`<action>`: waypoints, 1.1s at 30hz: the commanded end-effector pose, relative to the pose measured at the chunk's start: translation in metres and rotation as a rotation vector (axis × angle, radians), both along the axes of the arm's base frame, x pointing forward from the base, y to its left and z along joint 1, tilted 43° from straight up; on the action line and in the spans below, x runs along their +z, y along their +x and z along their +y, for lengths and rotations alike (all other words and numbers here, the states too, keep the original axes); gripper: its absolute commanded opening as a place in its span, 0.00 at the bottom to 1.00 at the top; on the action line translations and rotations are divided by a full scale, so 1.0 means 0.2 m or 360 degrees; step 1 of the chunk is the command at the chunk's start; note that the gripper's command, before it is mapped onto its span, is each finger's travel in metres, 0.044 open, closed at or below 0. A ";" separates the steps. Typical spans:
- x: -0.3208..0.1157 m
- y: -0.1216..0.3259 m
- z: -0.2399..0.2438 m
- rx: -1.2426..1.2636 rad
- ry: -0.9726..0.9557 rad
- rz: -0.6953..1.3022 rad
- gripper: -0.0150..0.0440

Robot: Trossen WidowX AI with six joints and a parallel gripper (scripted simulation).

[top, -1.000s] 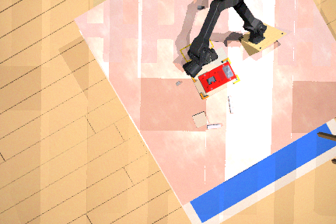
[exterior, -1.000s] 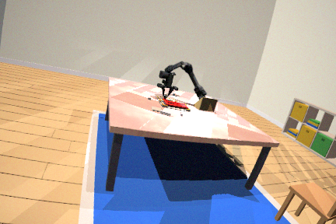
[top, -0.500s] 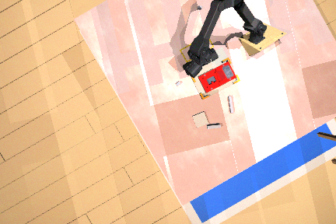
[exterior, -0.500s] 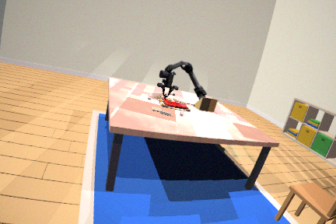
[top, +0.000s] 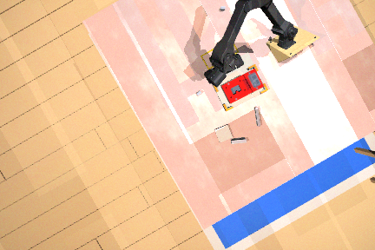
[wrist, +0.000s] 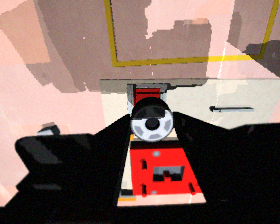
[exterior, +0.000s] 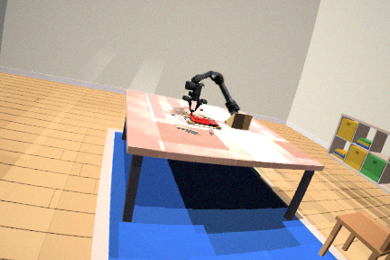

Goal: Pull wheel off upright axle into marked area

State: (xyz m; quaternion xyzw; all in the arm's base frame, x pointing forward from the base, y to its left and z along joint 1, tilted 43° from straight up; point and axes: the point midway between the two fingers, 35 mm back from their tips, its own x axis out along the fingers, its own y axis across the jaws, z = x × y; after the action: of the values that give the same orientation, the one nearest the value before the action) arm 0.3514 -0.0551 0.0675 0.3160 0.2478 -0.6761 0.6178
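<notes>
The wheel (wrist: 152, 133), with a pale grey hub and a black tyre, shows in the wrist view between the fingertips. My gripper (wrist: 151, 117) (exterior: 192, 111) is shut on it, a finger on either side. The wheel's centre is dark, and the upright axle is hidden; I cannot tell whether the wheel is still around it. The marked area is a yellow outline (wrist: 191, 61) (top: 206, 54) on the table, beyond the cream board (wrist: 191, 95) in the wrist view. My gripper is over the board, outside that outline. In the top view the arm hides the fingertips.
A red plate (top: 245, 91) (exterior: 205, 121) (wrist: 171, 156) lies on the board close to the fingers. A dark rod (wrist: 233, 109) is on the board's right in the wrist view. Loose grey bars (top: 258, 117) (top: 239, 141), a pale block (top: 223, 134) and a small grey piece (top: 199, 93) lie around.
</notes>
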 end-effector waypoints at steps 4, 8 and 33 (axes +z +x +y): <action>0.02 0.01 0.03 0.0008 0.0008 -0.0021 0.25; 0.03 0.01 0.03 0.0009 0.0007 -0.0021 0.25; 0.06 0.01 0.06 0.0013 0.0006 -0.0020 0.25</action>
State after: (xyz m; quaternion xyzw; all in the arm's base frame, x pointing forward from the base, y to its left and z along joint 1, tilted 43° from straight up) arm 0.3518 -0.0462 0.0765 0.3152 0.2484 -0.6733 0.6210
